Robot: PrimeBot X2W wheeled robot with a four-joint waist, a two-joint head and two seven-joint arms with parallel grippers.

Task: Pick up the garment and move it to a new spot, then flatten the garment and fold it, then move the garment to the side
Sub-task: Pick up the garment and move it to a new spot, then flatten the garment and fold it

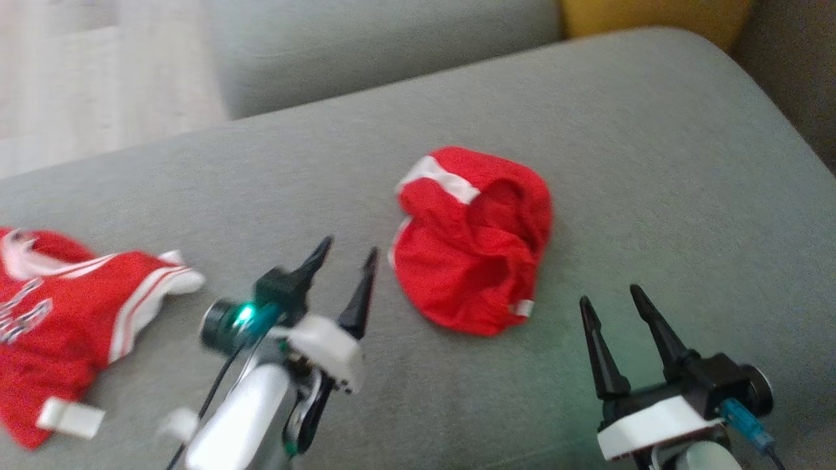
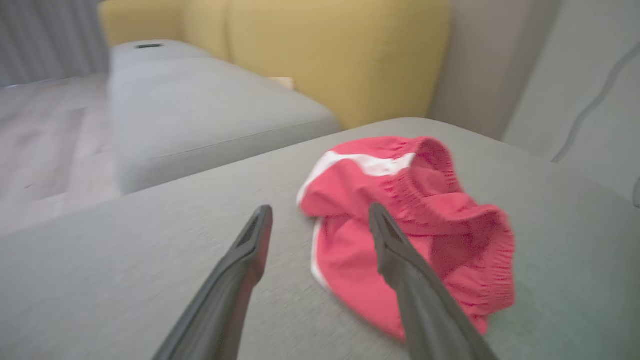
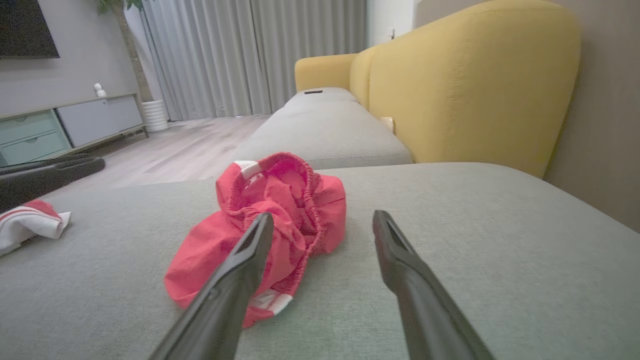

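Here's the crumpled red fabric garment with its white stripe point(image 1: 473, 238), bunched in a heap on the broad grey fabric cushion point(image 1: 653, 163). Just beside that heap, on its left, the left gripper point(image 1: 350, 248) hangs with its two dark fingers parted, holding nothing, a green light glowing on its wrist. Below and to the right of the heap sits the right gripper point(image 1: 609, 295), fingers spread, also empty and clear of the cloth. Well apart to the heap's left lies a red jersey with white trim point(image 1: 59, 313), rumpled at the cushion's edge. Beyond the heap, a yellow upholstered backrest point(image 1: 653, 16) peeks in.
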